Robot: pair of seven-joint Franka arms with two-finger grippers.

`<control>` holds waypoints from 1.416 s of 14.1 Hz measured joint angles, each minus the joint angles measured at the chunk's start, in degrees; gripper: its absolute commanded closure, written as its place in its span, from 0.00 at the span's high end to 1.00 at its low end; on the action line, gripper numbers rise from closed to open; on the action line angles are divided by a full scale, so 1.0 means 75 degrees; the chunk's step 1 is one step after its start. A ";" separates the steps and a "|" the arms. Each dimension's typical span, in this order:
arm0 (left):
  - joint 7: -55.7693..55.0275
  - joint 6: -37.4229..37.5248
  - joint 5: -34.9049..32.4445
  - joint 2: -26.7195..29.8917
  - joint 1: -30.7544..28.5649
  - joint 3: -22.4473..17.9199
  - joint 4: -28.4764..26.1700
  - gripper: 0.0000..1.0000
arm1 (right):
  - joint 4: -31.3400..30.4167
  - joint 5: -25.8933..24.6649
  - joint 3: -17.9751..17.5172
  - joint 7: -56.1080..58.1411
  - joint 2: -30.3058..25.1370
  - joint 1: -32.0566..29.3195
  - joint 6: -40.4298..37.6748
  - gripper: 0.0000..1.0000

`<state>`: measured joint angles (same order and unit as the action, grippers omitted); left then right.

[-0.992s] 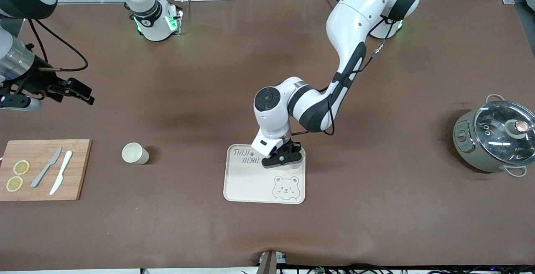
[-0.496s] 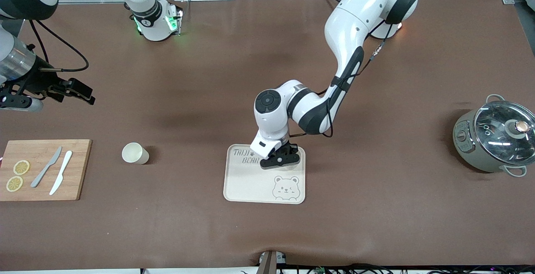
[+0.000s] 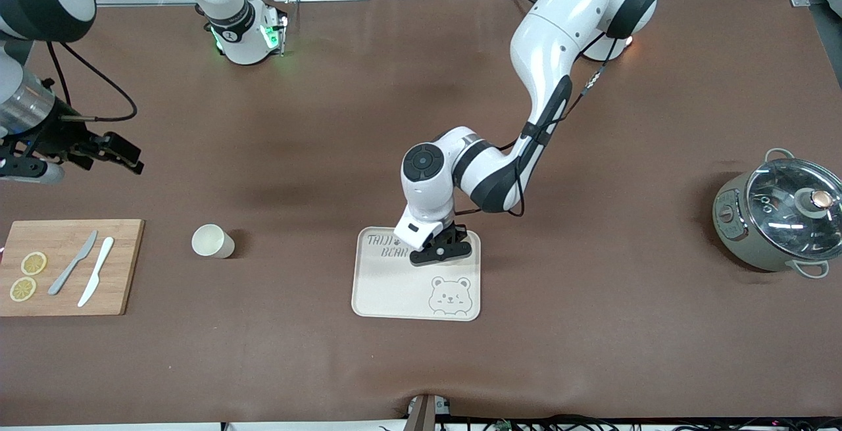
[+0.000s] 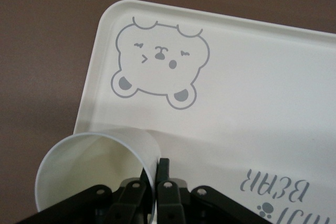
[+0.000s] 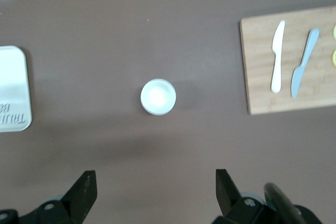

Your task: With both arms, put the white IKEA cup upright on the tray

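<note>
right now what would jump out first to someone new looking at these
The left gripper is down over the cream tray at the table's middle, shut on the rim of a white cup. A second white cup stands alone between the tray and the cutting board, while the right gripper hangs open over the table at the right arm's end.

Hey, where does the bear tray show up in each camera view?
Front view: tray mid-table, beneath the left gripper.
Left wrist view: fills most of the frame, under the held white cup.
Right wrist view: one end at the frame's edge.
Shared landmark: the TAIJI BEAR lettering.
</note>
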<state>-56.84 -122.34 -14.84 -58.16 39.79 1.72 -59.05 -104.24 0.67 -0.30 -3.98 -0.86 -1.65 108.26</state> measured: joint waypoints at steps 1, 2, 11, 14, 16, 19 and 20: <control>0.0000 0.0000 0.0047 -0.0005 0.0000 0.0000 0.0000 0.00 | 0.0000 0.0000 0.0005 0.0208 0.0170 -0.0122 0.0227 1.00; 0.0000 0.0000 0.0071 -0.0009 0.0000 0.0000 0.0000 0.00 | 0.0001 0.0000 0.0012 0.0356 0.0360 -0.0219 0.0446 1.00; 0.0001 0.0048 0.0089 -0.0112 0.0001 -0.0005 0.0020 0.00 | 0.0003 -0.0005 0.0023 0.0493 0.2381 -0.0430 0.2632 1.00; 0.0001 0.0052 0.0089 -0.0112 0.0002 -0.0005 0.0020 0.00 | 0.0002 -0.0014 0.0022 0.0495 0.2760 -0.0430 0.2986 1.00; 0.0002 0.0053 0.0089 -0.0113 0.0002 -0.0005 0.0020 0.01 | -0.0001 -0.0020 0.0020 0.0495 0.2985 -0.0430 0.3191 1.00; 0.0039 0.0058 0.0089 -0.0113 0.0002 -0.0006 0.0020 0.39 | -0.0181 -0.0022 0.0014 0.0495 0.3120 -0.0429 0.3586 1.00; 0.0053 0.0090 0.0089 -0.0126 0.0002 -0.0006 0.0018 0.61 | -0.0381 -0.0022 0.0010 0.0495 0.3121 -0.0428 0.3844 1.00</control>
<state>-56.44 -121.67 -14.18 -59.11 39.81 1.67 -58.91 -107.10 0.51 -0.23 -0.27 22.55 -4.87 137.09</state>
